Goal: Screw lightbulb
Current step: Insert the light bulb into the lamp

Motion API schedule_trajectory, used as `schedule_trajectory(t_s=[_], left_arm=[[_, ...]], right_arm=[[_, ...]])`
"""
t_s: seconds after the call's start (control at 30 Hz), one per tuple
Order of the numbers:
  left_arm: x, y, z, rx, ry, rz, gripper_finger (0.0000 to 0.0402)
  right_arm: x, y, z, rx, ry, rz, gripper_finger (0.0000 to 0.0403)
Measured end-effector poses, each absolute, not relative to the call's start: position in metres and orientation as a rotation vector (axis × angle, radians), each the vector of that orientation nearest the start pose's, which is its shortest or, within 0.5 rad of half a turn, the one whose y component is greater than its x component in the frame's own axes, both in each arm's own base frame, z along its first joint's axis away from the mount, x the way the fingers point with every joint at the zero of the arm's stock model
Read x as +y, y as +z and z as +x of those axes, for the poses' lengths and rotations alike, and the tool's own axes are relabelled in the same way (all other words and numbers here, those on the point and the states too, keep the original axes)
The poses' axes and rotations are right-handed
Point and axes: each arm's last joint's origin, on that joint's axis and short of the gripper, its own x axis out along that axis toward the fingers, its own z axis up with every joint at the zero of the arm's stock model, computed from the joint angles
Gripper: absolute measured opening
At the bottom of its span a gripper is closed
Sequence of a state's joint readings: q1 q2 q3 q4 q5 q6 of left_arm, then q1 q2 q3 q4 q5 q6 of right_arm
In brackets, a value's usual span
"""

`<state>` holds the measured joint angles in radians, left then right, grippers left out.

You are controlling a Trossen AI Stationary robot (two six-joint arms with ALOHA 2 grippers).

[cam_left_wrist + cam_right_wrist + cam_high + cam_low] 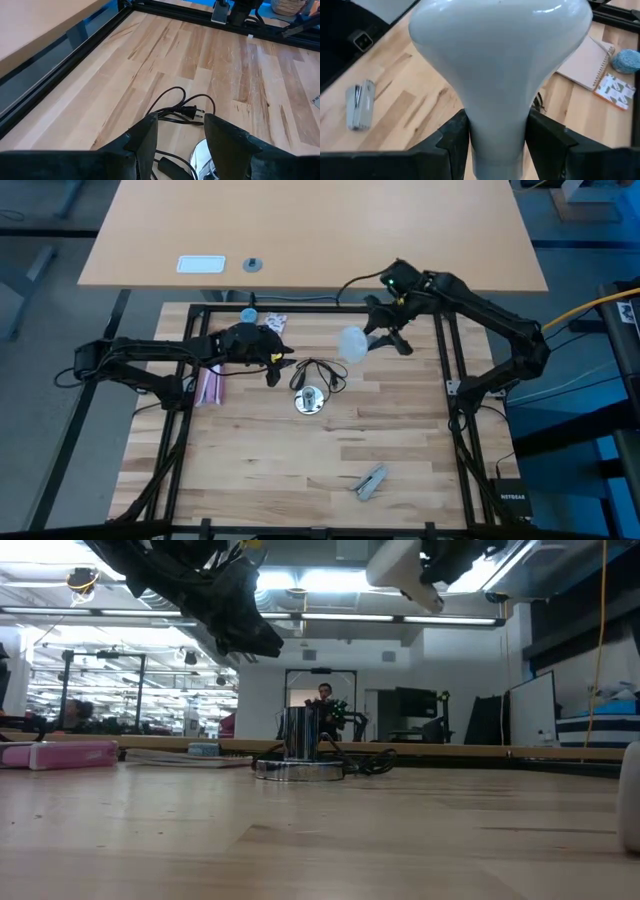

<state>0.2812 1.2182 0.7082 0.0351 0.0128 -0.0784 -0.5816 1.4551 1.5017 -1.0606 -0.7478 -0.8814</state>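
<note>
The frosted-white lightbulb (pixel 353 343) hangs in the air over the table's far middle, with my right gripper (pixel 376 340) shut on it. In the right wrist view its globe (pixel 500 45) fills the picture beyond the fingers. A shiny silver disc base (pixel 308 400) with a black cord (pixel 325 370) rests flat on the wooden table (pixel 300 470) near its middle. My left gripper (pixel 180 125) hovers open above the cord, just left of the disc, with nothing between its fingers. My right gripper pinches the bulb's narrow neck (pixel 497 130) between its two fingers (pixel 455 135). The fingers slant down from the table's far right, and the globe points forward beyond their tips. The bulb is tilted and lifted well clear of the table (pixel 405 570).
A pink flat object (pixel 210 385) lies under my left arm. A small blue cap (pixel 248 313) and a notebook (pixel 585 60) lie at the far edge. A grey stapler lies near the front right. A black frame (pixel 440 360) borders the table.
</note>
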Motion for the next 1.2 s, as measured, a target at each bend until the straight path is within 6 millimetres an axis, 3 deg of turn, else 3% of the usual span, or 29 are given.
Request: schedule_trajectory(t_s=[0.2,0.4,0.67,0.93,1.2], left_arm=[[0.071,0.24,0.248,0.46,0.282,-0.146,0.0155],[0.071,0.24,0.248,0.458,0.282,-0.15,0.0155],[0.071,0.24,0.248,0.452,0.29,-0.198,0.0155],[0.066,0.24,0.25,0.447,0.277,-0.222,0.0155],[0.063,0.24,0.25,0.447,0.28,-0.259,0.0155]], right_arm=[[-0.149,0.345,0.24,0.503,0.557,-0.212,0.017],[-0.152,0.292,0.243,0.296,0.694,-0.14,0.017],[-0.127,0.228,0.268,0.108,0.787,-0.268,0.017],[-0.117,0.213,0.302,0.111,0.557,-0.374,0.017],[-0.112,0.196,0.329,0.049,0.475,-0.254,0.017]])
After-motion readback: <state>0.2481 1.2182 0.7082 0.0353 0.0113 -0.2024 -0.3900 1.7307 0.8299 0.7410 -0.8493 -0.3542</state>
